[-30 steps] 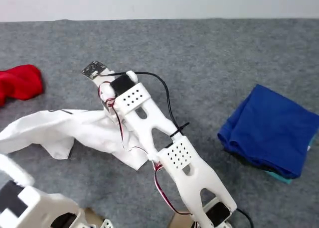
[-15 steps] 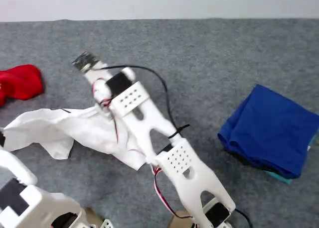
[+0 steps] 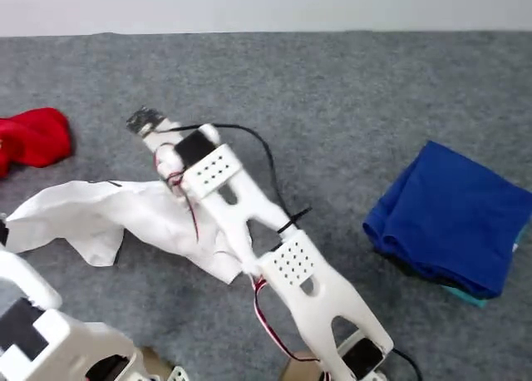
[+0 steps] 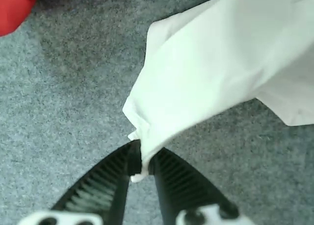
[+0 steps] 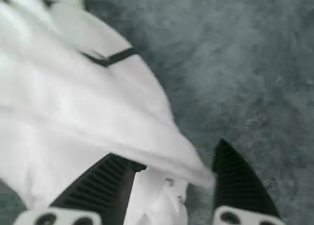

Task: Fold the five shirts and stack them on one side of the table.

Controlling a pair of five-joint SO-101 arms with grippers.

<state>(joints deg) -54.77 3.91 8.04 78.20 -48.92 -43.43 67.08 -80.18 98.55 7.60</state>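
A white shirt (image 3: 125, 219) lies crumpled on the grey table at the left. My left gripper (image 4: 141, 155) is shut on that white shirt's (image 4: 221, 63) hem at its left end. From the front edge my right arm reaches over the shirt's far right part. There my right gripper (image 5: 171, 154) is open, with a fold of the white shirt (image 5: 73, 102) between its fingers. A red shirt (image 3: 33, 137) lies bunched at the far left and also shows as the red shirt (image 4: 12, 6) in the left wrist view. At the right sits a folded blue shirt (image 3: 457, 210) on top of a stack.
Under the blue shirt a teal layer (image 3: 470, 296) and a dark one peek out. The left arm's base (image 3: 50, 339) stands at the front left corner. Bare grey carpet (image 3: 332, 90) covers the middle and back of the table.
My right arm has barely moved over the white shirt, and the fabric under it looks unchanged. The left end of the shirt has shifted slightly.
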